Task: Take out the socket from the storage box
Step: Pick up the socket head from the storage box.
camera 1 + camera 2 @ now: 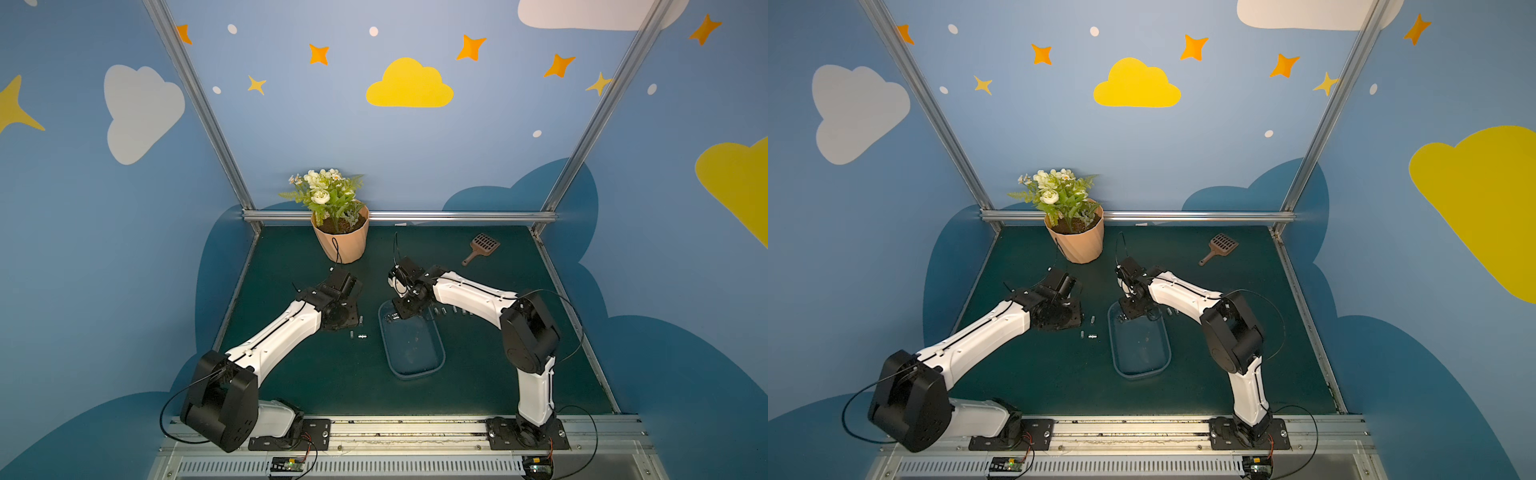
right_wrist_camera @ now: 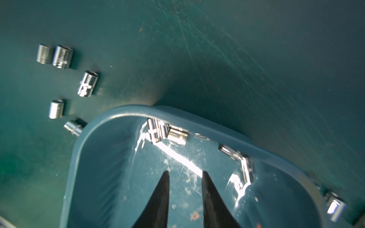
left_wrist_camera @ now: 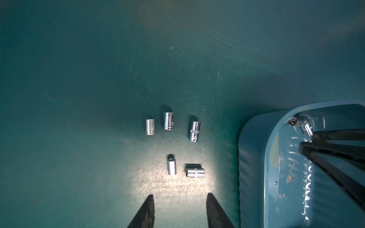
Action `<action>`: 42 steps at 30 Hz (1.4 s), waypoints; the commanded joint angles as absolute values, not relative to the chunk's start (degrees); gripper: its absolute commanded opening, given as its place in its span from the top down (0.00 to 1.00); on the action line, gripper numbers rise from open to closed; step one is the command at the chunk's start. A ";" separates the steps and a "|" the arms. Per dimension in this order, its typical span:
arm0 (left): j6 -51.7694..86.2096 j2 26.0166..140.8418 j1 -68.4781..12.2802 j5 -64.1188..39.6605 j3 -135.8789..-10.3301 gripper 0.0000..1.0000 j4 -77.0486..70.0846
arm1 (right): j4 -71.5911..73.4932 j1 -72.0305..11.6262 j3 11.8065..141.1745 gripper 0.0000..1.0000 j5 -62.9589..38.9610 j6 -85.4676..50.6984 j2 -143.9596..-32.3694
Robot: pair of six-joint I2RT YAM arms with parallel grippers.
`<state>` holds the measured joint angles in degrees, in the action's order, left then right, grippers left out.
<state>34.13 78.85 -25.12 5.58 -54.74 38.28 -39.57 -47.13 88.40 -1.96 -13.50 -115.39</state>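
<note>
Sockets (image 2: 158,130), chrome, several: lying bunched against the end wall inside the storage box (image 2: 127,113), which is sitting centrally on the green mat (image 1: 332,386). Right gripper (image 2: 184,173): reaching into the box just short of them, jaws narrowly parted and gripping nothing; the approach step appears to be under way, the next move calling for straddling one socket, then closing. Left gripper (image 3: 179,197): hovering part-open and empty over five loose sockets (image 3: 168,120) lying beside the box.
</note>
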 commanded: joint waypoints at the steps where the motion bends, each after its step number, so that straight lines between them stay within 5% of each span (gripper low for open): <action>1: 34.57 77.78 -24.91 5.10 -54.16 0.56 37.88 | -39.50 -47.73 90.32 0.70 -1.22 -15.08 -117.59; 42: 34.73 76.66 -24.80 4.57 -52.73 0.55 37.44 | -40.42 -48.71 94.71 0.71 -0.92 -16.87 -125.27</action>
<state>34.39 77.84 -25.12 4.71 -53.30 37.01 -39.83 -48.47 94.19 -1.50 -16.36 -124.07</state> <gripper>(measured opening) 0.448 0.297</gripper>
